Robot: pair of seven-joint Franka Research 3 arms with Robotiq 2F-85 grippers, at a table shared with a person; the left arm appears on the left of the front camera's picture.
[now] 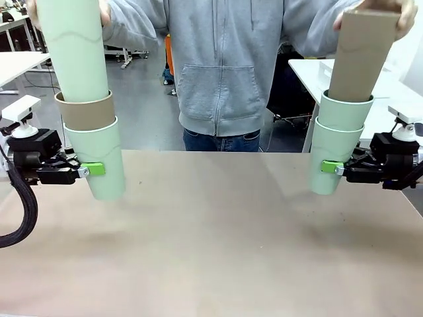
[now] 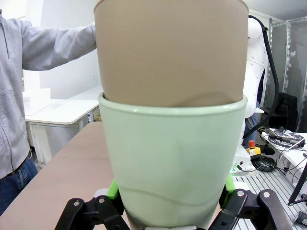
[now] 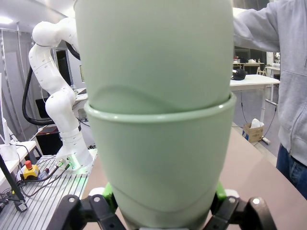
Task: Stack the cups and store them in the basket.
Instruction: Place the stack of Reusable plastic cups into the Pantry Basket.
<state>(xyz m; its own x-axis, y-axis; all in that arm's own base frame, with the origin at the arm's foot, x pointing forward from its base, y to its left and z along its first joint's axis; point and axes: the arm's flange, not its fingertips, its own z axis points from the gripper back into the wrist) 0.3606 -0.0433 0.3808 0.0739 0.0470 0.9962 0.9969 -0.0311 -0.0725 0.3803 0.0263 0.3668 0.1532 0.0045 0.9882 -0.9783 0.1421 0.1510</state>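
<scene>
My left gripper is shut on a mint green cup, held upright above the table. A tan cup sits nested in it, and a person's hand holds a further mint cup inside that one. My right gripper is shut on another mint green cup with a second mint cup nested in it. The person's other hand holds a tan cup in that stack. The left wrist view shows the gripped mint cup and tan cup. In the right wrist view are two nested mint cups. The basket is out of view.
The brown table spreads bare between the two arms. The person in a grey hoodie stands at the far edge, both arms raised over the stacks. White tables stand behind.
</scene>
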